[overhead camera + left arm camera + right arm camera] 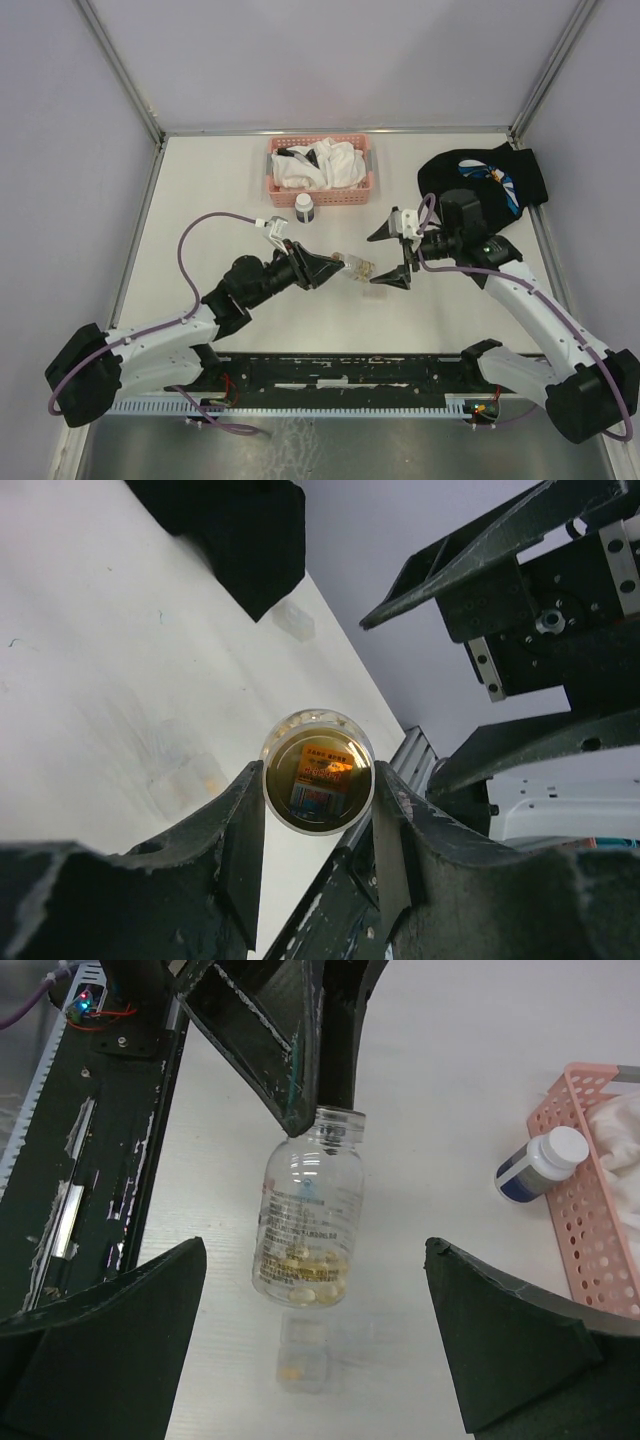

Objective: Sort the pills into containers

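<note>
My left gripper (pixel 335 268) is shut on the neck of a clear pill bottle (pixel 358 267) and holds it above the table. The right wrist view shows the bottle (pixel 305 1220) capped, with yellowish pills (pixel 305 1265) lying at its base end. The left wrist view shows it end-on (pixel 318 771) between my fingers (pixel 240 830). The small clear container (pixel 305 1355) lies on the table just past the bottle's base, with an orange pill (pixel 290 1370) in one compartment; it also shows faintly in the top view (pixel 378 290). My right gripper (pixel 392 255) is wide open and empty beside the bottle.
A small bottle with a white cap (pixel 304 208) stands in front of the pink basket (pixel 273 186) of white cloths at the back. A black cloth (pixel 490 180) lies at the back right. A black rail (pixel 350 372) runs along the table's near edge.
</note>
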Available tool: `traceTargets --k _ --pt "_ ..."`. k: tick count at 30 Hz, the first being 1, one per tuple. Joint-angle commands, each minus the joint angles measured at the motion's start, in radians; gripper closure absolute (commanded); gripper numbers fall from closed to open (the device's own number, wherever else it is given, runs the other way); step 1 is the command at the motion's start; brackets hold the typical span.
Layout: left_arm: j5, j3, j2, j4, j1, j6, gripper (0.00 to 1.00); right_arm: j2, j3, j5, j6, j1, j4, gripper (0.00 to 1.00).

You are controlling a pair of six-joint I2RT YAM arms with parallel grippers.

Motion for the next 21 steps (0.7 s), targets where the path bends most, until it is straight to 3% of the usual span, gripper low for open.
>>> traceTargets --k 1,12,21 --pt "-0.169 0.061 0.021 0.119 -0.059 -0.05 0.97 0.003 -0.016 0.036 0.045 0.043 0.094 0.01" --pt "-0.301 0.083 0.088 0.169 -0.131 -0.18 0.97 0.025 -0.093 0.19 0.128 0.113 0.277 0.0" --pt "-0.274 0.091 0.119 0.22 -0.144 -0.21 0.97 0.05 -0.081 0.211 0.152 0.144 0.282 0.13"
